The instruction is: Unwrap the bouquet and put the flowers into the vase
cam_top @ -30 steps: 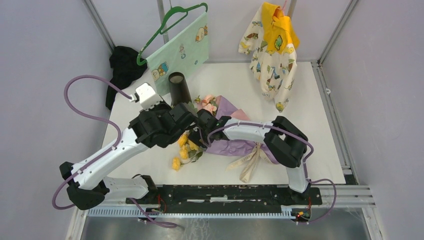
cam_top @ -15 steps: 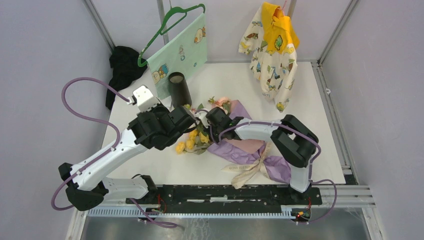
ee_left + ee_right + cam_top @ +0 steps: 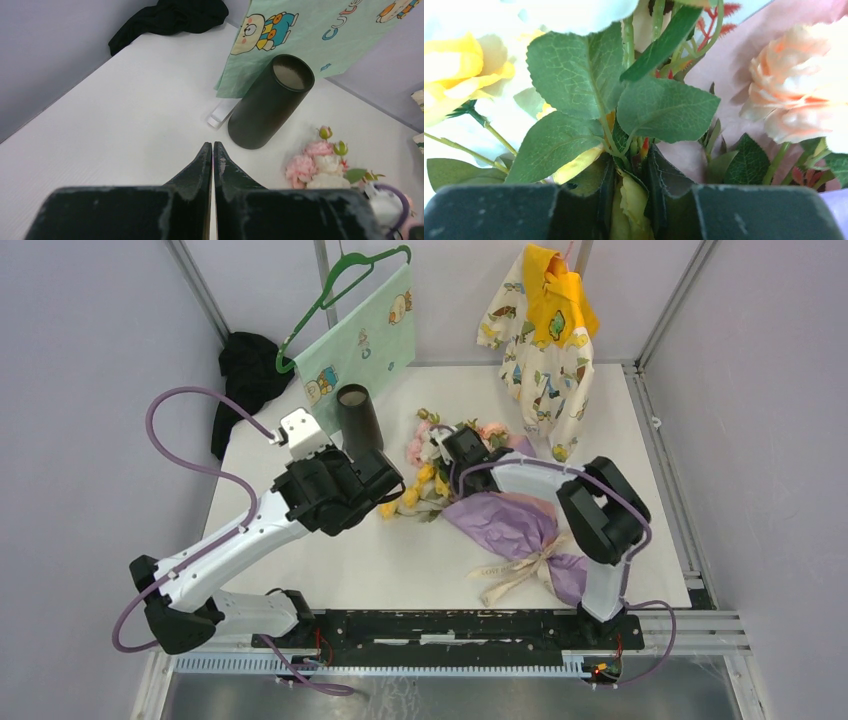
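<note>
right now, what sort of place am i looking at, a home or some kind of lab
Probably a robot test cell, not a home: bare grey walls on metal struts, a white table with robot arms mounted on a black rail, and a green cloth hung up as a prop.

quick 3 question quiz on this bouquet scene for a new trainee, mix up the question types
1. True or false: the vase already holds the flowers.
2. Fill in: the left gripper is ___ and holds nothing.
3. What is the right gripper clamped on? A the vase; B flower stems and a yellow bud; C nothing.
Key: 1 false, its mouth is empty; 2 shut; 3 B.
</note>
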Robot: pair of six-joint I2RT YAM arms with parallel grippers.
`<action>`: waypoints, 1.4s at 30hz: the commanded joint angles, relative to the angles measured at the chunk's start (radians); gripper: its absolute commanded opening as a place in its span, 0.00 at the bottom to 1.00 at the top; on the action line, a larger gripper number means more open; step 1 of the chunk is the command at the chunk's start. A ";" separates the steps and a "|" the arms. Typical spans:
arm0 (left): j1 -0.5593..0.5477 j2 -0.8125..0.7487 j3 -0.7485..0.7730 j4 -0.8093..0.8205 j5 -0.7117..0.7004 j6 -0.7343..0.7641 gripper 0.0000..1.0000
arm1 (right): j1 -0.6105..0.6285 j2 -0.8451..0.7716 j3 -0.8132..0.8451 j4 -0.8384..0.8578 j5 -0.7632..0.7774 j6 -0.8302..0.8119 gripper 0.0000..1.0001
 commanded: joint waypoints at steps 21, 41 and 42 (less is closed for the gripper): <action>-0.003 0.080 -0.055 0.455 0.057 0.341 0.12 | -0.105 0.302 0.760 0.065 0.079 -0.003 0.49; -0.002 0.176 -0.138 0.789 0.265 0.574 0.13 | -0.098 -0.592 -0.199 0.152 0.025 -0.011 0.80; -0.003 0.178 -0.139 0.791 0.265 0.575 0.13 | -0.095 -0.612 -0.245 0.145 0.005 -0.004 0.75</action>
